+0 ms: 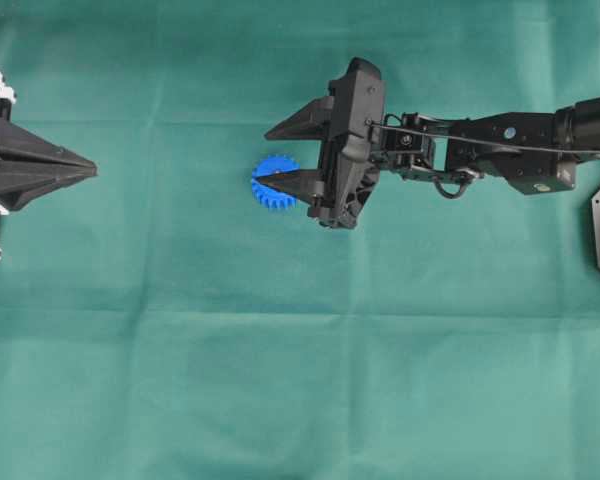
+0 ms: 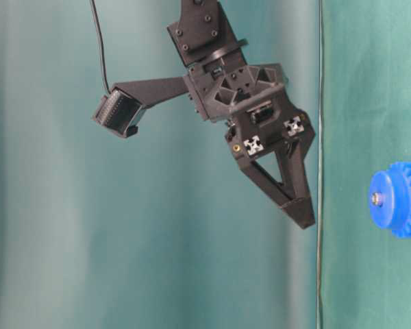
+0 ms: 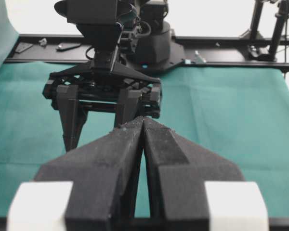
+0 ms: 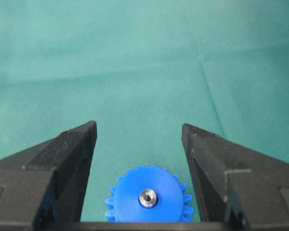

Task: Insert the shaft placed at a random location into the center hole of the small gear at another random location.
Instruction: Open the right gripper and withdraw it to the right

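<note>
So the pin (image 4: 147,198) is sitting in the middle hole of the blue gear (image 4: 149,197), standing straight up off the green cloth (image 4: 144,72); the right claw (image 4: 138,132) hangs spread wide and holding nothing, gear between its fingers. The overhead view hides the pin under a finger; the wrist view shows its shiny end. Left claw (image 1: 85,172) is closed empty, well apart.

From above I see my right gripper (image 1: 263,157) spread wide over the green cloth (image 1: 280,380), its lower finger lying across the small gear (image 1: 270,183) and hiding the middle of it. My left gripper (image 1: 92,171) sits at the left edge, fingers pressed together, well apart from the gear.
</note>
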Robot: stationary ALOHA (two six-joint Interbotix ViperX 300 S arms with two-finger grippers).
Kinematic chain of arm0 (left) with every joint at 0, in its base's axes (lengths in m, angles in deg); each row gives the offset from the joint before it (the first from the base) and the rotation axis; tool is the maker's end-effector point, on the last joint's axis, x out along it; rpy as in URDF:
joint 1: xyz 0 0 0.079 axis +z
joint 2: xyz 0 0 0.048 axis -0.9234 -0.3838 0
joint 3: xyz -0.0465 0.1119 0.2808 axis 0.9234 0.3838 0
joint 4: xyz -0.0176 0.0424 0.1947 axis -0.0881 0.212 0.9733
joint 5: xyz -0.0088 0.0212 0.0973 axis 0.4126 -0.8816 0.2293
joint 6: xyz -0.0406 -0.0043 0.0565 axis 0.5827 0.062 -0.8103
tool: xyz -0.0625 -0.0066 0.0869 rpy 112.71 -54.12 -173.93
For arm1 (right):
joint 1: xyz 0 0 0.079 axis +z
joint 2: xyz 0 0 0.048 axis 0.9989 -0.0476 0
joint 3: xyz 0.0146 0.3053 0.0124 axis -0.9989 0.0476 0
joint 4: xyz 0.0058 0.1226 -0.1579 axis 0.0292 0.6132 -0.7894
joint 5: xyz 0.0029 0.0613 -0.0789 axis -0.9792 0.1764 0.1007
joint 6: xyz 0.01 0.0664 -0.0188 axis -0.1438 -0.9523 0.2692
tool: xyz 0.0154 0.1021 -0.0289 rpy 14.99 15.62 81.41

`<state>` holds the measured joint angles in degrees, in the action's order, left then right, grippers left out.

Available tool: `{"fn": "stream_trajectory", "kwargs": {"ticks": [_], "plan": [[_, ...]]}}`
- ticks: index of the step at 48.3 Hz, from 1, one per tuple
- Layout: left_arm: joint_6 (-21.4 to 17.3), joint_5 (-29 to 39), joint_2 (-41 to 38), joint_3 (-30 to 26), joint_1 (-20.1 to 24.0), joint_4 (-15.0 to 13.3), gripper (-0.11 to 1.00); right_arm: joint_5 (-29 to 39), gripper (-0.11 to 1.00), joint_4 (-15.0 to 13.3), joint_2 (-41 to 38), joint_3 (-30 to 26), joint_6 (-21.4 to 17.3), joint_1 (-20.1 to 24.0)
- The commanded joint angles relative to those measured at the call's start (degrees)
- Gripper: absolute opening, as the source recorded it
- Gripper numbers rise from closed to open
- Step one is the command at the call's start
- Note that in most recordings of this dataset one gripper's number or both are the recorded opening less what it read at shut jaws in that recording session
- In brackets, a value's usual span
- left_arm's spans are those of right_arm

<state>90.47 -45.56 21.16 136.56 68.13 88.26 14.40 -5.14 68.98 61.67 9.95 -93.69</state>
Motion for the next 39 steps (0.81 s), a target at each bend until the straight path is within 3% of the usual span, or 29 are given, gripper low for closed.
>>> {"fn": "stream_trajectory", "kwargs": {"ticks": [1, 39], "plan": [[0.09, -0.26, -0.35, -1.23, 0.09, 0.18, 0.0, 0.09, 0.7, 0.0, 2.29, -0.18, 0.88, 0.18], [0.09, -0.26, -0.44, -1.23, 0.09, 0.18, 0.0, 0.09, 0.7, -0.09, 21.09, 15.91, 0.44, 0.7]]}}
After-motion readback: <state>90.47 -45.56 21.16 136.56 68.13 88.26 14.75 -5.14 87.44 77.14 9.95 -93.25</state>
